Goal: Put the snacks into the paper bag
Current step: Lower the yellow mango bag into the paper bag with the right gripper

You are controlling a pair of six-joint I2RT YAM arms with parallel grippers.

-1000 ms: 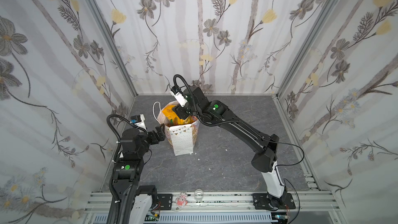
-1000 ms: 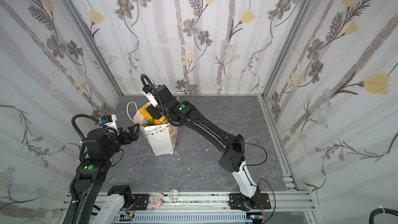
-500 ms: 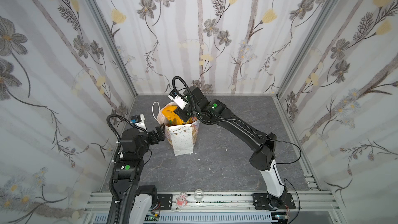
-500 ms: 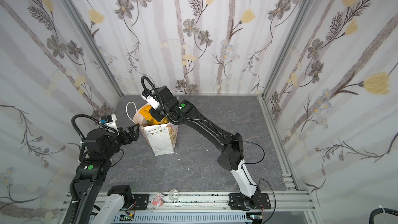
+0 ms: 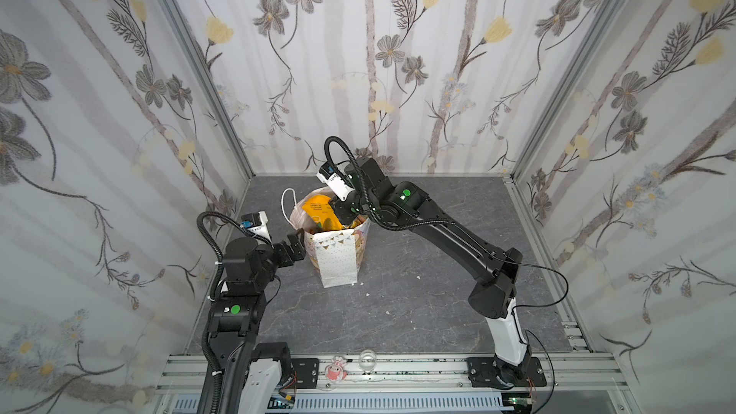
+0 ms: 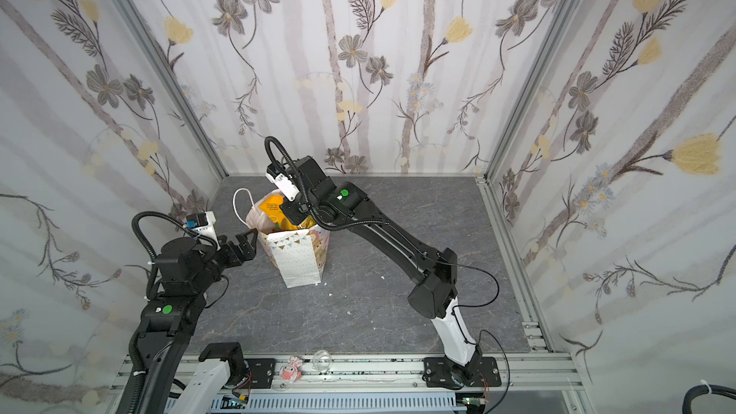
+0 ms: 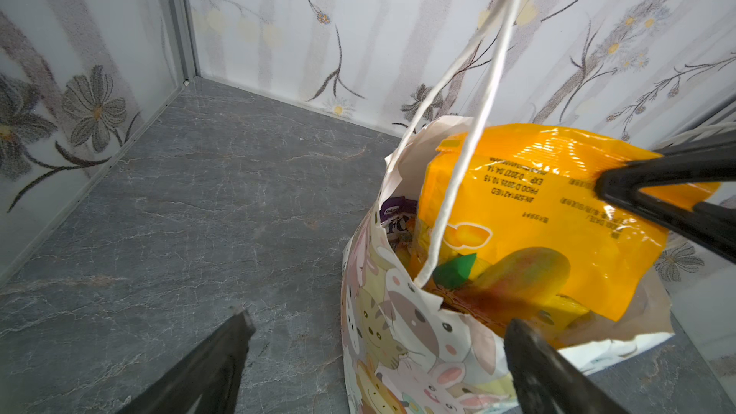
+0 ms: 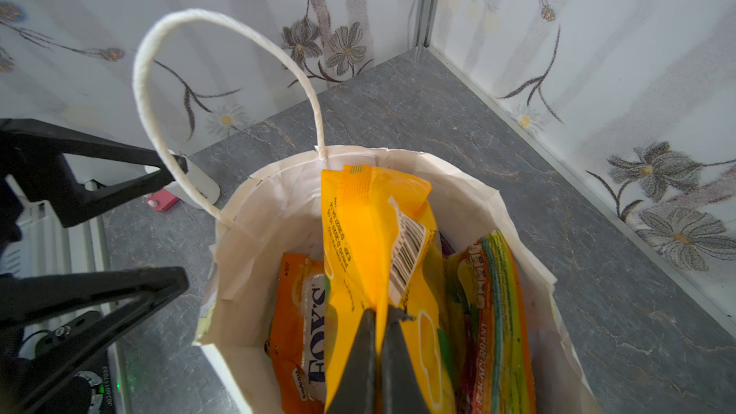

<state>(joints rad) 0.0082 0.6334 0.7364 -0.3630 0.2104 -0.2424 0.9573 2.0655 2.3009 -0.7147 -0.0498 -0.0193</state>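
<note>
You'll find the yellow-orange packet upright in the paper bag's mouth, the right fingers clamped on it. The bag stands on the table; your left fingers gape just beside the bag.

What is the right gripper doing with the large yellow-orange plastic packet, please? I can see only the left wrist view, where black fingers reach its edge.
Observer: In the right wrist view the right gripper is shut on the large yellow-orange plastic packet, pinching a fold of it over the mouth of the white paper bag.
Operator: Thank you. Which packets lie beside it inside?
Observer: An orange crinkly FOX'S packet on one side, a rainbow-striped plastic packet on the other.
Operator: Where does my left gripper sit?
Observer: In both top views the left gripper is open beside the bag's rim, on the views' left.
</note>
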